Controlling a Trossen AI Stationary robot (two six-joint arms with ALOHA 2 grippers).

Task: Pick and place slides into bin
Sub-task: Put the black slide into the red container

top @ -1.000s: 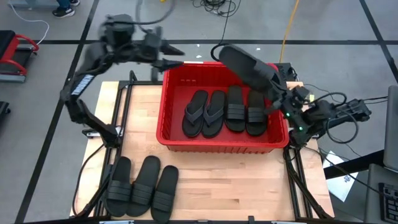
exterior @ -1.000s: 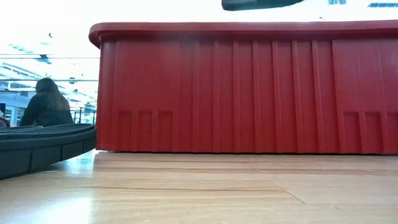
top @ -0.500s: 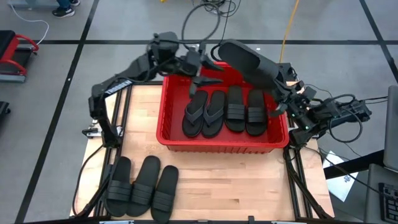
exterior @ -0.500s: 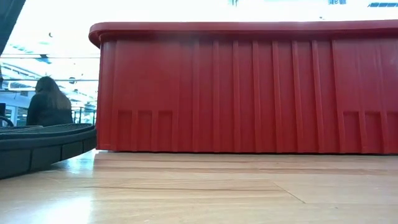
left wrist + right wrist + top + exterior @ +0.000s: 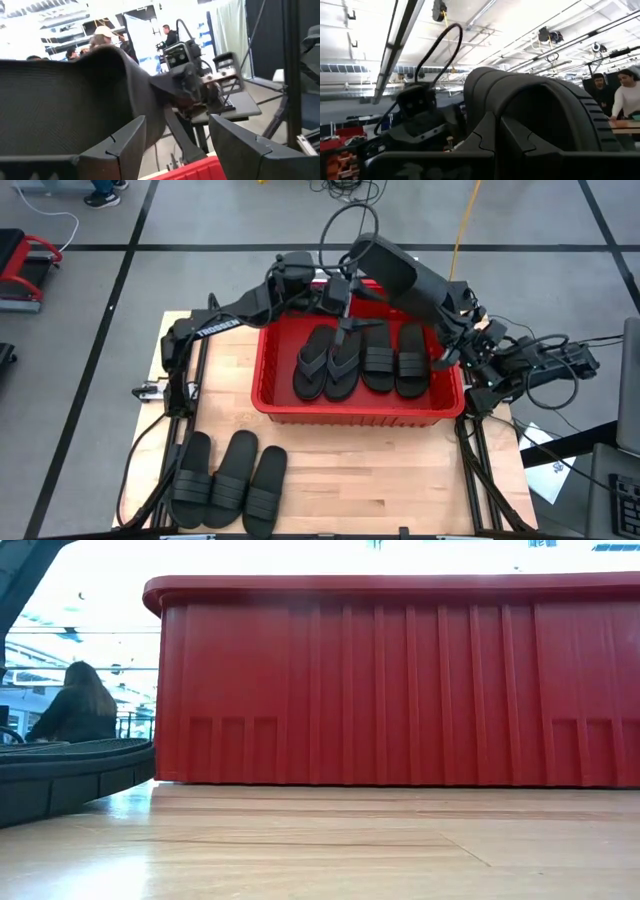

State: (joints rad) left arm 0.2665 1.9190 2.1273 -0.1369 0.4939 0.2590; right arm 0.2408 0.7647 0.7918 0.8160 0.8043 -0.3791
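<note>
The red bin [image 5: 270, 350] stands at the table's far middle and fills the low view [image 5: 400, 680]. Four black sandals lie side by side in it: two flip-flops [image 5: 328, 362] and two slides [image 5: 395, 358]. Three more slides [image 5: 230, 480] lie flat at the table's near left; one shows in the low view [image 5: 60, 765]. My right gripper [image 5: 452, 315] is shut on another slide [image 5: 392, 272], held above the bin's far right. My left gripper [image 5: 345, 310] is open over the bin's far side, close under that slide [image 5: 65, 100]. I cannot tell whether it touches. My right gripper pinches the raised slide between its two shut fingers [image 5: 490, 137], at the end nearest the table's right side [image 5: 442, 305]. The fingers come in about level from the right. The slide sticks out toward the far left, lifted clear above the bin, its strap [image 5: 555, 105] arching past the fingers.
Bare wooden tabletop [image 5: 380, 480] lies near and right of the three slides. Black frame rails [image 5: 190, 380] run along the table's sides. Cables [image 5: 545, 360] hang off the right arm. People [image 5: 75, 710] show in the room beyond the table.
My left arm has swung from beyond the table's far left corner toward the right, over the bin's far rim, until its gripper is beside the raised slide. My right gripper has lifted the slide a little; it has left the top of the low view.
</note>
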